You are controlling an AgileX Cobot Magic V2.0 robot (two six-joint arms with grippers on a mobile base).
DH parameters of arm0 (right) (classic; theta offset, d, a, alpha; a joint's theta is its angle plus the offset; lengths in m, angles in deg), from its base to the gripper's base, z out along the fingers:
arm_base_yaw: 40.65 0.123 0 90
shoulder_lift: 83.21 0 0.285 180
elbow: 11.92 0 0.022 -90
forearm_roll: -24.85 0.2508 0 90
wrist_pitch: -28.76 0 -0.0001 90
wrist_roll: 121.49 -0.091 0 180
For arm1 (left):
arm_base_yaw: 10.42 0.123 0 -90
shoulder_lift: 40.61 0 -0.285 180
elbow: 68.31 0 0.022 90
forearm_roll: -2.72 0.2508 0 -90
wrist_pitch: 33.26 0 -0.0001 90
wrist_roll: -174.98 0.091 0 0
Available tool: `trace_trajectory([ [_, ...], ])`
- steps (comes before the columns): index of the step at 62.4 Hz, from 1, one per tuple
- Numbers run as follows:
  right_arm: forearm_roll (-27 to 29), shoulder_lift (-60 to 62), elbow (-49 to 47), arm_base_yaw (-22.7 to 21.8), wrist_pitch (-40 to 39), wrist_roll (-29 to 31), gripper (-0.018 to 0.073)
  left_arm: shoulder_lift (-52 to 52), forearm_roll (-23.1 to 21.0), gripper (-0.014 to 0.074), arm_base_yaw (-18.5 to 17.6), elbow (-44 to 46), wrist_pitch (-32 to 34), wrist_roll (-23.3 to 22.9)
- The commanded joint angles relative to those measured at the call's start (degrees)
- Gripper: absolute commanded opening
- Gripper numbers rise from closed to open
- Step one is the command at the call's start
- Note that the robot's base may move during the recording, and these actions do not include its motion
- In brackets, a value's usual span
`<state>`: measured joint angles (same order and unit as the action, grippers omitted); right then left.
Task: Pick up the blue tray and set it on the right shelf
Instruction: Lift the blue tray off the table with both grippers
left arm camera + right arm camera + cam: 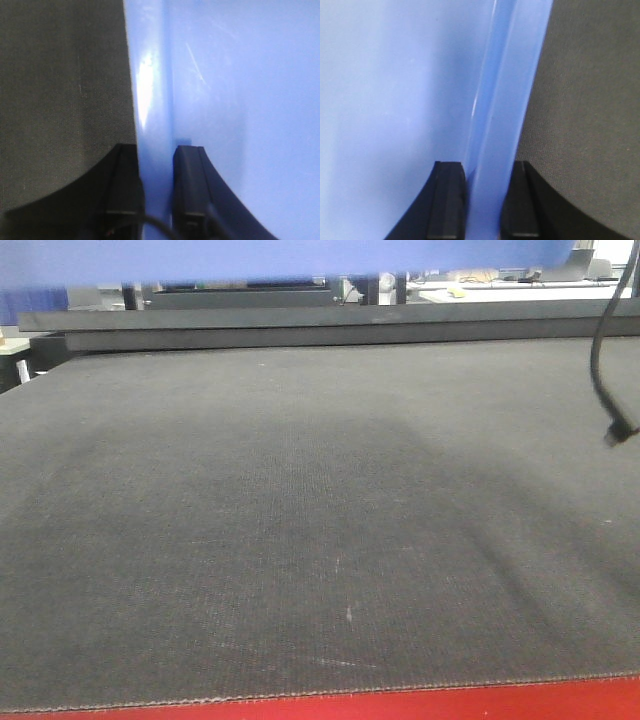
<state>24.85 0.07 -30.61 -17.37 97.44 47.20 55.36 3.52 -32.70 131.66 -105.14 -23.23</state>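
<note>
The blue tray (280,258) is held up in the air and shows as a light blue band along the top edge of the front view. My left gripper (156,165) is shut on the tray's left rim (150,100), one finger outside and one inside. My right gripper (487,172) is shut on the tray's right rim (505,100) the same way. The tray's glossy floor fills one side of both wrist views. Neither gripper shows in the front view. The right shelf is out of view.
A dark woven table top (300,510) with a red front edge (400,705) spreads below the tray. A black cable (603,360) hangs at the right. A dark beam (330,325) runs along the table's far side, with benches behind it.
</note>
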Motion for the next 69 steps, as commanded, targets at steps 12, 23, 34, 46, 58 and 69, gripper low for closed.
trace_trajectory([
  [12,-1.7,6.64,-1.4,0.67,-0.56,1.7,0.0058,-4.15,-2.23,-0.0041,-0.25,1.3,-4.83,0.74],
  [23,-1.77,6.64,-1.4,0.67,-0.07,1.7,0.0058,-4.15,-2.34,-0.0041,-0.25,1.3,-4.83,0.74],
  [34,-1.77,6.64,-1.4,0.67,-0.01,1.7,0.0058,-4.15,-3.26,-0.0048,-0.25,1.3,-4.83,0.74],
  [46,-1.77,6.64,-1.4,0.67,-0.07,1.7,0.0057,-4.04,-3.91,-0.0048,-0.25,1.3,-4.83,0.74],
  [58,-1.77,6.64,-1.4,0.67,-0.07,1.7,0.0057,-4.04,-3.91,-0.0048,-0.25,1.3,-4.83,0.74],
  [69,-1.77,6.64,-1.4,0.67,-0.07,1.7,0.0057,-4.04,-3.91,-0.0048,-0.25,1.3,-4.83,0.74],
])
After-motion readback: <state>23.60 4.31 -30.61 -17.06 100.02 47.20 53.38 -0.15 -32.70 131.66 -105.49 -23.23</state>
